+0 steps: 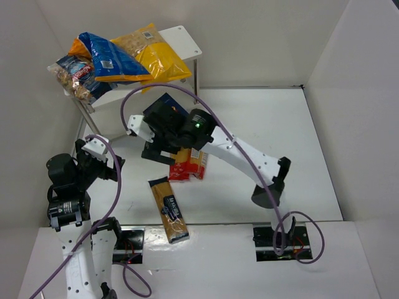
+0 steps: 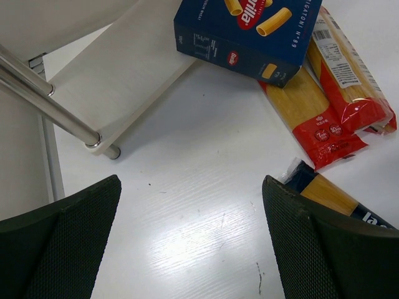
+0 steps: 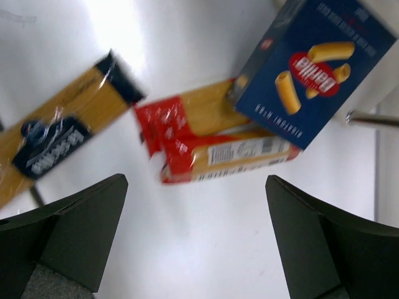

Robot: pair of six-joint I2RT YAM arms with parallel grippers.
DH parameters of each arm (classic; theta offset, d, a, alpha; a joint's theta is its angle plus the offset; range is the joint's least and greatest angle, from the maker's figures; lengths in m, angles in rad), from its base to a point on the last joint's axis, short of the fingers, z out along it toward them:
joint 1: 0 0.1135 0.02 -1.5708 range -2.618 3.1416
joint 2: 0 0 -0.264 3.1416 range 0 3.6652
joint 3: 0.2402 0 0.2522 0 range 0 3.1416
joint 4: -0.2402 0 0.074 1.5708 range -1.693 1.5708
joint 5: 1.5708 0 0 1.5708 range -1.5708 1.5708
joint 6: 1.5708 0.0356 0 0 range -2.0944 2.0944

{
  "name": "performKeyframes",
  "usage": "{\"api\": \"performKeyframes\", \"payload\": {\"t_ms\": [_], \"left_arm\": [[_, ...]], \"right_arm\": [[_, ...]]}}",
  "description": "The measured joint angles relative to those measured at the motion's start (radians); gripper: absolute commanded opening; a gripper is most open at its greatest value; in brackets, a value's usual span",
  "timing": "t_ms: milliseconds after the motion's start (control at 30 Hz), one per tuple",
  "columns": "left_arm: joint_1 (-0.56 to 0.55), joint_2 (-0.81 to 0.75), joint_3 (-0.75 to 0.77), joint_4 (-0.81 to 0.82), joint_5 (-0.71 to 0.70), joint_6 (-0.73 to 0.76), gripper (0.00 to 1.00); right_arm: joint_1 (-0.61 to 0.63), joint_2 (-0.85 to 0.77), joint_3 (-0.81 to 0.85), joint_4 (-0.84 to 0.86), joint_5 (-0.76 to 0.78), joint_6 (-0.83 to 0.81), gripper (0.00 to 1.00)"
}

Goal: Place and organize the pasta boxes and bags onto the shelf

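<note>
The white shelf stands at the back left, its top board bearing a clear bag with a blue-red label, an orange bag, a blue bag and a yellow bag. The dark blue box lies on the table by the shelf's lower board; it also shows in the right wrist view. Two slim red packets lie beside it. The clear spaghetti packet lies nearer. My right gripper hovers open and empty over the table just short of the red packets. My left gripper is open and empty.
White walls close in the table on the left, back and right. A chrome shelf leg stands just left of my left gripper. A purple cable loops over the right arm.
</note>
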Motion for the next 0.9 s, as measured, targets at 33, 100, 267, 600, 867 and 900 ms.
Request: {"api": "performKeyframes", "payload": {"t_ms": [33, 100, 267, 600, 867, 900], "left_arm": [[0.000, 0.000, 0.000, 0.000, 0.000, 0.000, 1.00], [0.000, -0.001, 0.000, 0.000, -0.001, -0.002, 1.00], [0.001, -0.001, 0.000, 0.000, -0.001, -0.002, 1.00], [0.016, -0.012, -0.001, 0.000, -0.002, -0.002, 1.00], [0.028, -0.039, -0.002, 0.000, -0.003, -0.002, 1.00], [0.028, -0.039, -0.002, 0.000, -0.003, -0.002, 1.00]], "right_arm": [[-0.003, -0.049, -0.072, 0.013, -0.017, -0.002, 1.00], [-0.013, -0.158, -0.290, 0.099, -0.038, 0.003, 1.00], [-0.035, -0.356, -0.834, 0.350, 0.010, 0.019, 1.00], [-0.040, -0.337, -1.300, 0.979, 0.434, -0.065, 1.00], [-0.040, -0.279, -1.316, 1.379, 0.601, -0.202, 1.00], [-0.040, -0.269, -1.315, 1.400, 0.607, -0.213, 1.00]]}}
